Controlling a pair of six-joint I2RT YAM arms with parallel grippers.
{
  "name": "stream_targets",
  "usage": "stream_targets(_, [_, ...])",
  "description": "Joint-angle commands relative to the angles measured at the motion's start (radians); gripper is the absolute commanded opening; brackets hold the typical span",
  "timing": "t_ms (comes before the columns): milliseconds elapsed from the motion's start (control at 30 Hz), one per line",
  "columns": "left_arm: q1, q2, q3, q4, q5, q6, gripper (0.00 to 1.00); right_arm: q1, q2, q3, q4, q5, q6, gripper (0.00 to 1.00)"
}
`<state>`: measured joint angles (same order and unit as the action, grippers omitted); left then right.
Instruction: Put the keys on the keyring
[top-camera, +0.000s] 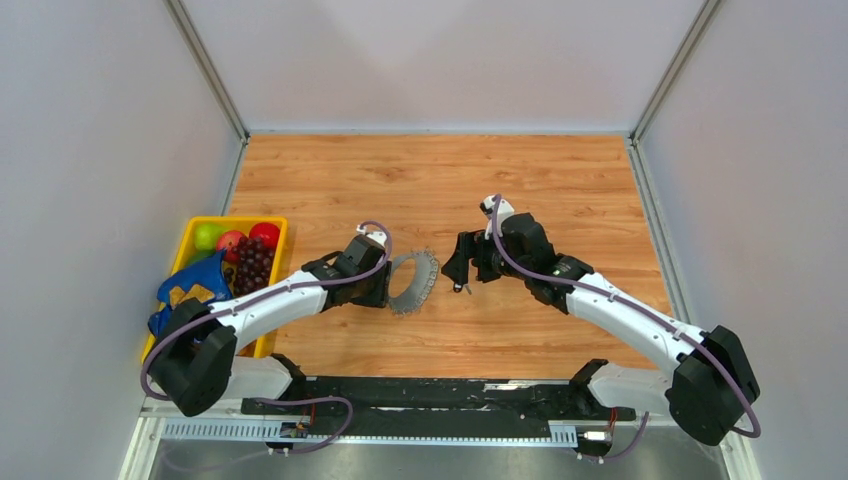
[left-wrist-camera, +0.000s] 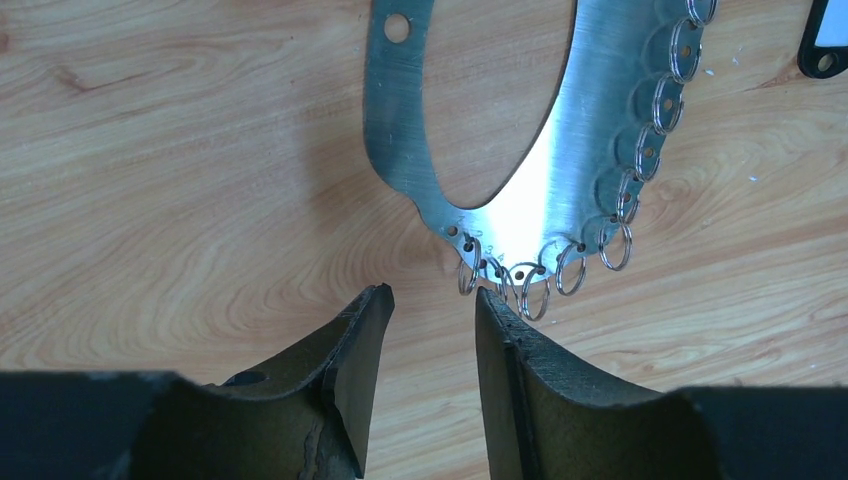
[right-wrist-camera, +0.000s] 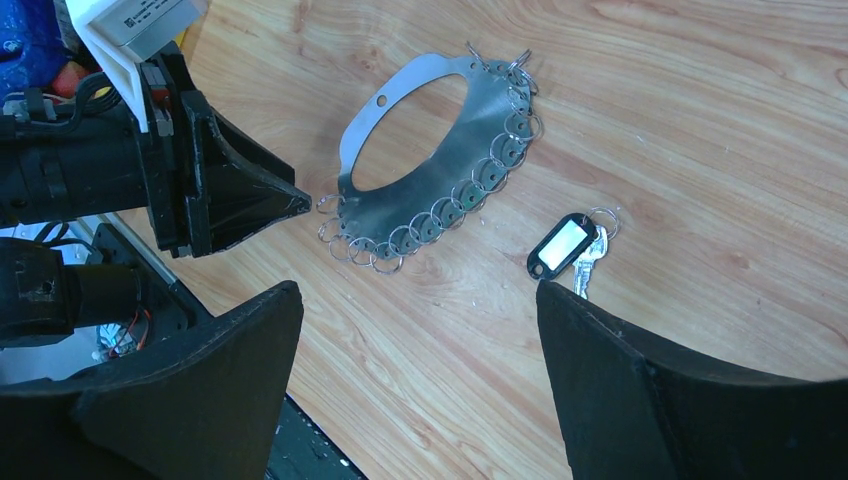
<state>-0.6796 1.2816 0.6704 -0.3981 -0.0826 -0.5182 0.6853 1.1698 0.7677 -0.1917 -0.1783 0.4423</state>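
The keyring (right-wrist-camera: 455, 165) is a flat grey metal hoop lying on the wooden table, its outer edge fringed with many small silvery split rings. It also shows in the top view (top-camera: 428, 280) and the left wrist view (left-wrist-camera: 600, 130). One key (right-wrist-camera: 565, 245) with a black tag head and a short silvery blade lies on the table just right of the hoop; its tag edge shows in the left wrist view (left-wrist-camera: 825, 40). My left gripper (left-wrist-camera: 432, 295) is open by a narrow gap and empty, tips just short of the hoop's ringed end. My right gripper (right-wrist-camera: 417, 290) is wide open and empty, above the table near the key.
A yellow bin (top-camera: 240, 220) with fruit and grapes stands at the table's left edge, a blue bag in it. Grey walls close in the left, right and back. My left gripper (right-wrist-camera: 295, 200) shows in the right wrist view beside the hoop.
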Motion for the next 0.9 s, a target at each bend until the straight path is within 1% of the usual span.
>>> stream_targets(0, [0.000,0.025,0.002,0.044,0.018,0.023,0.47,0.004,0.009,0.014,0.001,-0.019,0.006,0.89])
stream_targets(367, [0.000,0.068,0.015,0.056,0.038,0.032,0.43,0.007,0.021,0.017,0.002,-0.032,-0.004,0.89])
stream_targets(600, [-0.011,0.085,0.035,0.051,0.046,0.038,0.38,0.007,0.018,0.016,0.001,-0.036,-0.007,0.89])
stream_targets(867, [-0.019,0.094,0.052,0.046,0.031,0.047,0.38,0.006,0.019,0.016,0.001,-0.041,-0.011,0.89])
